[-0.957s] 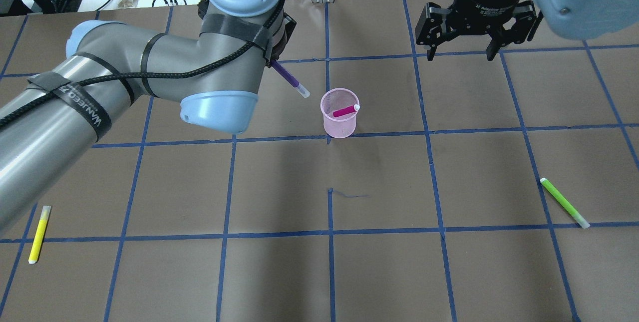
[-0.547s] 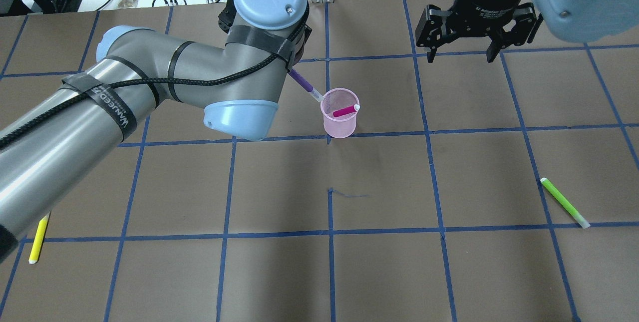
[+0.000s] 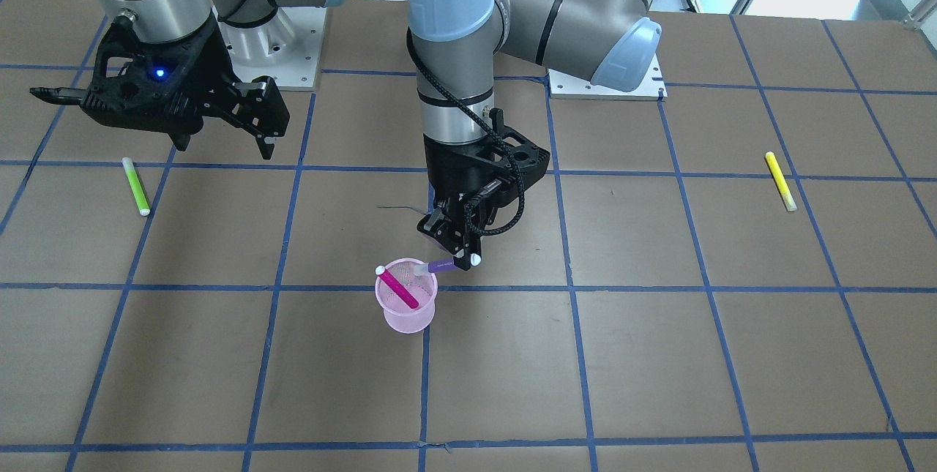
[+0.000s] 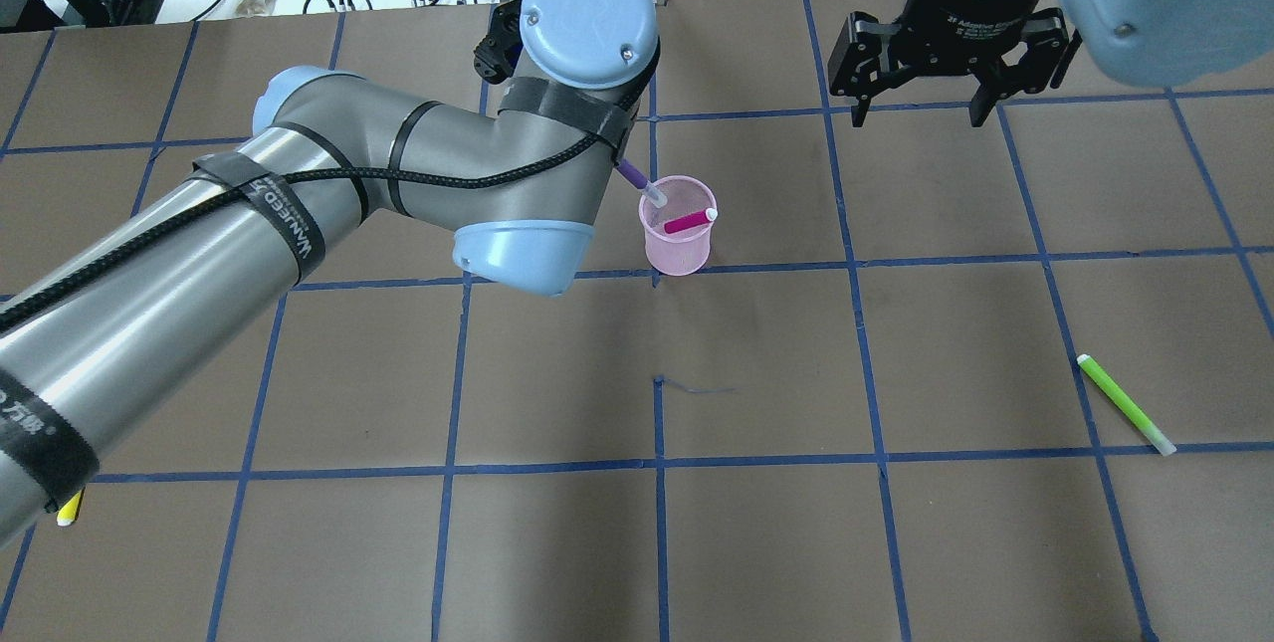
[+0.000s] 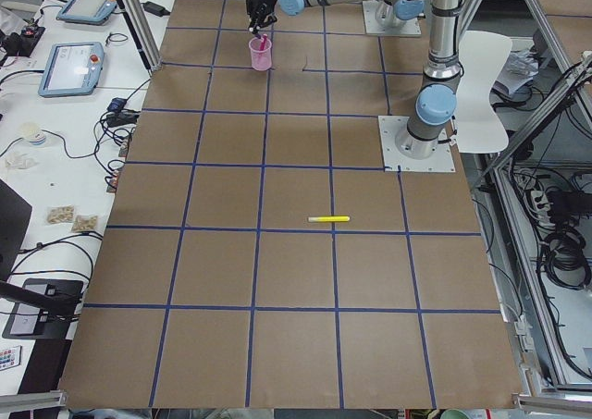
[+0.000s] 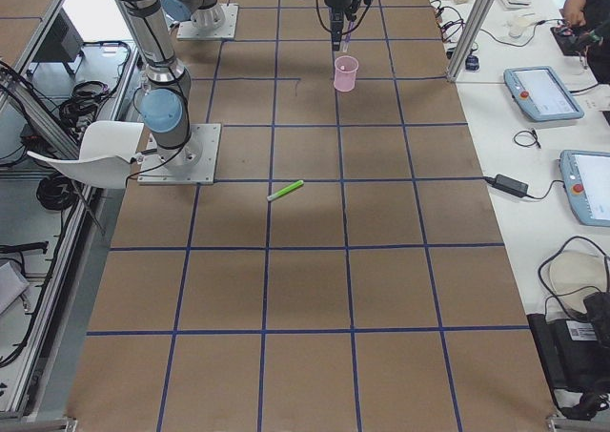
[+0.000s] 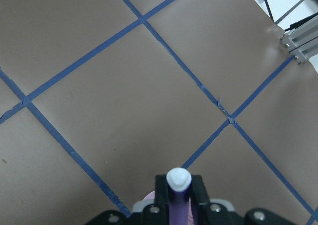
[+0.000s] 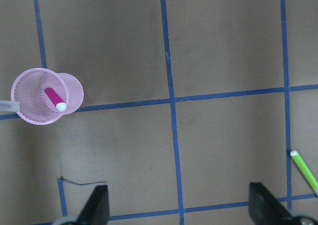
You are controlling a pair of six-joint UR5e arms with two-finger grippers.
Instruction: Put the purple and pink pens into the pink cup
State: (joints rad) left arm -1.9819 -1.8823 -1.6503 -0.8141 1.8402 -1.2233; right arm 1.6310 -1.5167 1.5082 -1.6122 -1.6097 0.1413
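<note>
The pink mesh cup (image 4: pixel 679 229) stands upright near the table's middle, also in the front view (image 3: pixel 407 307) and the right wrist view (image 8: pixel 42 98). A pink pen (image 4: pixel 690 221) leans inside it. My left gripper (image 3: pixel 460 252) is shut on the purple pen (image 3: pixel 441 265), tilted, its clear tip (image 4: pixel 655 194) at the cup's rim. The left wrist view shows the pen's white end (image 7: pixel 178 179) between the fingers. My right gripper (image 4: pixel 916 100) is open and empty, hovering far right of the cup.
A green pen (image 4: pixel 1126 404) lies on the robot's right side of the table. A yellow pen (image 3: pixel 780 181) lies on the robot's left side, mostly hidden under the left arm in the overhead view. Blue tape lines grid the brown table.
My left arm has moved right with the purple pen; its tip went from left of the cup to the cup's rim. The right gripper has stayed put.
</note>
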